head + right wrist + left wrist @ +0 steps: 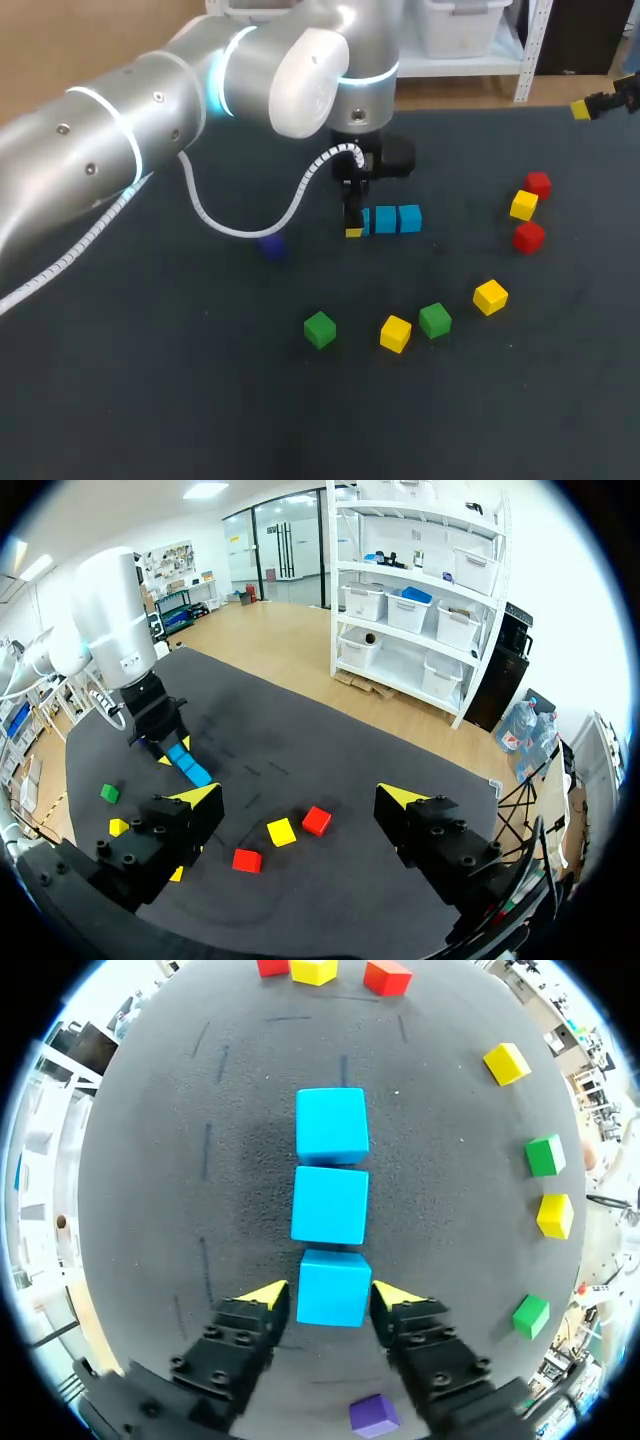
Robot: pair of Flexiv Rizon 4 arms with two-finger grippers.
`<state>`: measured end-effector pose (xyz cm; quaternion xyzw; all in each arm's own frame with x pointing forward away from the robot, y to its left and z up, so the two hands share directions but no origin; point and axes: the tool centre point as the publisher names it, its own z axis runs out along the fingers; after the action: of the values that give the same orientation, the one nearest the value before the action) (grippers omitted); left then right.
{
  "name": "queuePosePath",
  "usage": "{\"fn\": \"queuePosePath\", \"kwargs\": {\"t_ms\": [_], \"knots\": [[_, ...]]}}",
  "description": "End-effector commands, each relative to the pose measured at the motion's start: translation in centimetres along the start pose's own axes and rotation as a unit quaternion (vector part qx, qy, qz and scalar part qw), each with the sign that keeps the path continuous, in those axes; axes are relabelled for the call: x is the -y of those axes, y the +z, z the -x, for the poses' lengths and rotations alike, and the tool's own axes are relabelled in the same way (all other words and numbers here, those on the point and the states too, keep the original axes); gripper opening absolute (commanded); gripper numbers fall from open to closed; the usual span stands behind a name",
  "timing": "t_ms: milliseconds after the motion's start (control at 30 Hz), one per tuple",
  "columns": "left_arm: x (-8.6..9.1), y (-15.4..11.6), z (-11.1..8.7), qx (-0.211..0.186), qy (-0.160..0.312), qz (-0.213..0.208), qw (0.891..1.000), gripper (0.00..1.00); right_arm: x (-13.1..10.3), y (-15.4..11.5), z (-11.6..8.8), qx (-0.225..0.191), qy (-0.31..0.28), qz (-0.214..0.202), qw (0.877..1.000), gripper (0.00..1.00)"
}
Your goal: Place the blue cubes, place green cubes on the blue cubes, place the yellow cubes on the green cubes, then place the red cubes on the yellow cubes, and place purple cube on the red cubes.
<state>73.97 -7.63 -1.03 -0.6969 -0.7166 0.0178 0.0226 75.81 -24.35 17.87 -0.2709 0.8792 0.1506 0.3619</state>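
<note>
Between fingers point(262, 1295), perhaps loose: blue cube point(333, 1287)

Three cubes point(331, 1205) are blue (fingers point(262, 1295) yellow-tipped black).

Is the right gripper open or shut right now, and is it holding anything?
Open and empty. In its wrist view the right gripper has its two yellow tips standing wide apart, with nothing between them.

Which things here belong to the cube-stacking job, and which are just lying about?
Job: three blue cubes in a row, two green cubes, three yellow cubes, two red cubes, one purple cube, left gripper at the blue row.
Not the job: the dark table under them; right gripper, near the table's far edge.
</note>
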Motion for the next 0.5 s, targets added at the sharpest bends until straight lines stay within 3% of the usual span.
{"fn": "queuePosePath", "kwargs": {"t_ms": [33,100,200,267,500], "knots": [[0.17,0.01,-0.13,0.001,0.001,0.002,1.0,0.66,0.0,0.02,0.01,-0.001,0.0,-0.001,1.0,1.0],[0.17,0.03,-0.1,0.001,0.001,0.001,1.0,0.48,0.0,0.02,0.01,-0.001,0.0,-0.001,1.0,1.0],[0.16,0.08,0.02,0.001,0.001,0.001,1.0,0.41,0.0,0.02,0.01,-0.001,0.0,-0.001,1.0,1.0],[0.19,0.04,0.13,0.002,0.002,0.001,1.0,0.29,0.0,0.02,0.01,-0.001,0.0,-0.001,1.0,1.0],[0.19,0.03,0.29,0.003,0.003,0.001,1.0,0.37,0.0,0.02,0.01,-0.001,0.0,-0.001,1.0,1.0]]}}
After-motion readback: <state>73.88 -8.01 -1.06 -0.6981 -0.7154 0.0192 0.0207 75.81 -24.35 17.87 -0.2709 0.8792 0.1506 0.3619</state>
